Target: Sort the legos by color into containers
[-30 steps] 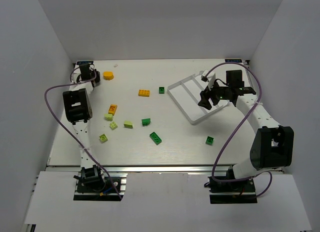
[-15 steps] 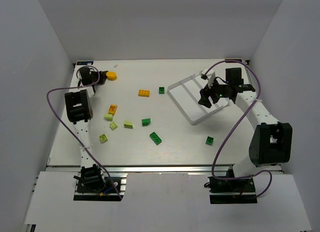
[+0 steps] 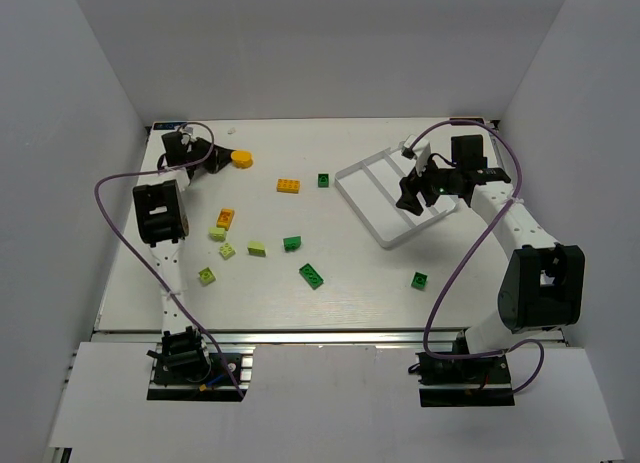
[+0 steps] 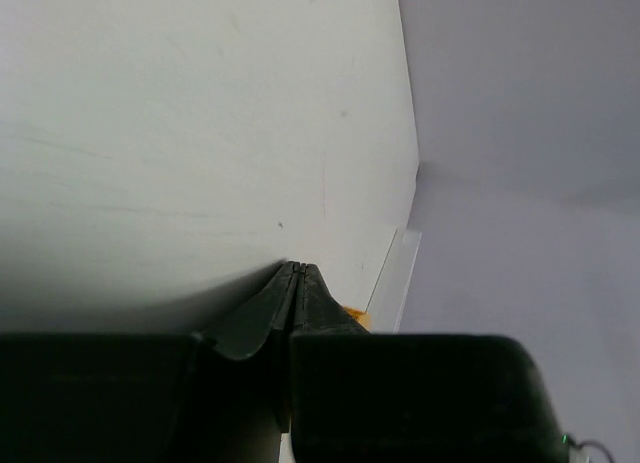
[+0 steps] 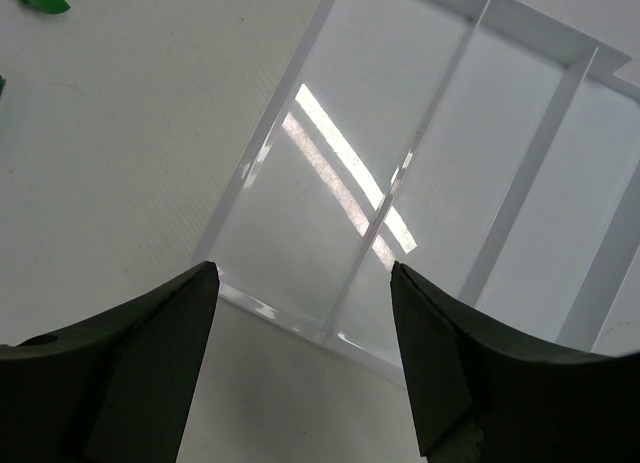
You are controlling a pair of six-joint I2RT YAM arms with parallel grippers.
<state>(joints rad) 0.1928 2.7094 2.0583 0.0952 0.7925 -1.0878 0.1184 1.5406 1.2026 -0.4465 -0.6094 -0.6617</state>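
The white table (image 3: 350, 303) carries everything. On its right half lies the white tray (image 3: 361, 210), turned at an angle, with three long compartments side by side.

The right gripper (image 3: 412, 198) hangs above the near-right part of this tray. In the right wrist view its fingers (image 5: 130, 363) stand wide apart over a corner of the tray, with nothing between them.

The left gripper (image 3: 218, 161) is at the far left of the table. In the left wrist view its fingers (image 4: 255, 318) are pressed together at the tips, low over the table. The round orange brick (image 3: 241, 159) lies just to the right of these tips. I cannot tell if the gripper touches it.

The other bricks lie on the table, outside the tray. The flat orange brick (image 3: 288, 185) and one dark green cube (image 3: 324, 180) are left of the tray's far corner. The small orange brick (image 3: 226, 218) lies at the left, with the yellow-green bricks (image 3: 227, 250) close on its near side. The long green brick (image 3: 312, 275) lies in the middle, and a green cube (image 3: 420, 279) lies near the tray's near corner.
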